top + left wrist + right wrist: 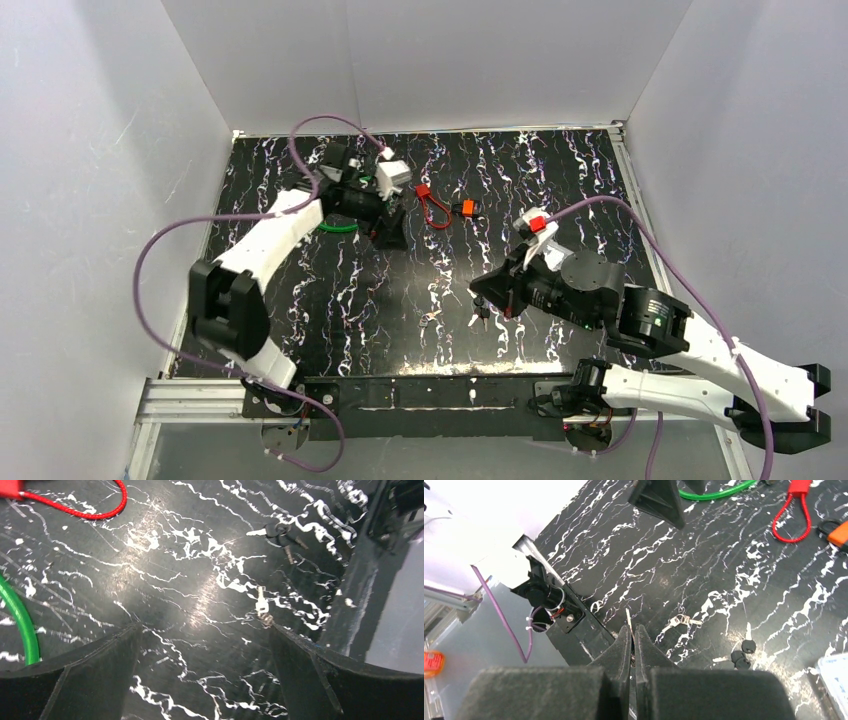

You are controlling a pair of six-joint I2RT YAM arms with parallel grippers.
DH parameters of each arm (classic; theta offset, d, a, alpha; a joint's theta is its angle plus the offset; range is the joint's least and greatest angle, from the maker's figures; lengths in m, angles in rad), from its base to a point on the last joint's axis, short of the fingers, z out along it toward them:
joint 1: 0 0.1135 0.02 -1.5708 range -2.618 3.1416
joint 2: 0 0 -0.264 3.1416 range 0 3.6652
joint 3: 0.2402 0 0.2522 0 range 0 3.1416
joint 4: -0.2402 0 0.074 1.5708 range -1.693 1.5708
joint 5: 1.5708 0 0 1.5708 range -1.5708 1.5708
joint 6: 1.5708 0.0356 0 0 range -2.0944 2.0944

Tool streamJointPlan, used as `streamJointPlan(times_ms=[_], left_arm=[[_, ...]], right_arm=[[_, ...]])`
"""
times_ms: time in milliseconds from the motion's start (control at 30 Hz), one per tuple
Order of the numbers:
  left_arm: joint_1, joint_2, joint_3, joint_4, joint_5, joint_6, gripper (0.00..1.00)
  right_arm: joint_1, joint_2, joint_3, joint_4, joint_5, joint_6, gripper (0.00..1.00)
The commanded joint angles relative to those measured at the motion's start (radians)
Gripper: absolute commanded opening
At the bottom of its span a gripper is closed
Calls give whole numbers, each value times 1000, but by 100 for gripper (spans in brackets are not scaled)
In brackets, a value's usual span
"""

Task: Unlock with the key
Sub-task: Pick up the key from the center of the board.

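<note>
- The table (560,200) carries three locks at its far side and loose keys nearer the arms. None of the locks has a key in it, so the unlocking itself is not yet done.
- The left gripper (202,630) hovers low over bare tabletop at the far left with its jaws spread wide and nothing between them. It has no hold on any lock.
- The right gripper (634,632) sits near the middle of the table, well apart from the locks, with its fingers pressed together.
- The green lock (335,228) lies just beside the left gripper, on its left, and is untouched.
- The red lock (799,486) lies with its cable loop flat on the table, to the right of the left gripper.
- The orange lock (838,532) rests just beside the red one.
- The black keys (740,655) and the silver keys (681,621) lie loose on the table near the right gripper.
- The key (628,620) appears to be the thin pale sliver poking out between the right fingertips. The view is too tight to be sure, but I judge it picked up and pinched there.
- What is left: choose and steady a lock, carry the key across, insert it and turn it. That puts the task at an early stage.
</note>
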Motion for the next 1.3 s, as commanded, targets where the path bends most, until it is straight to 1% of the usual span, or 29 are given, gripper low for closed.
streamJointPlan(times_ms=[0, 133, 200, 267, 400, 500, 600, 700, 933, 967, 1033, 1167, 1233, 1267], left_arm=[[-77, 134, 126, 72, -84, 75, 98], [-126, 308, 240, 90, -63, 164, 98], [-148, 377, 273, 132, -69, 180, 98], [-164, 450, 324, 151, -74, 175, 98], [-183, 601, 504, 107, -88, 137, 98], [-191, 673, 572, 96, -103, 127, 97], [-197, 724, 607, 85, -117, 132, 94], [-198, 749, 619, 52, -142, 136, 88], [-204, 723, 543, 48, -259, 167, 79], [-206, 723, 540, 43, -273, 172, 77], [-207, 723, 533, 29, -277, 184, 68], [-212, 717, 519, -22, -257, 220, 39], [-214, 704, 514, -59, -265, 234, 28], [-214, 686, 501, -69, -267, 234, 26]], right_arm=[[-2, -40, -14, -31, 107, 72, 1], [-4, -59, -24, -46, 139, 90, 1], [-4, -66, -19, -56, 158, 93, 1], [-4, -70, -13, -67, 177, 94, 1], [-5, -98, -16, -74, 206, 102, 1], [-4, -119, -18, -77, 218, 108, 1], [-5, -133, -9, -86, 233, 106, 1], [-6, -143, 2, -97, 242, 99, 1], [-6, -148, 11, -100, 245, 83, 1], [-6, -145, 12, -99, 242, 81, 1], [-5, -143, 15, -98, 240, 78, 1], [-6, -141, 22, -99, 234, 76, 1], [-5, -141, 22, -99, 235, 77, 1], [-6, -141, 23, -99, 233, 74, 1]])
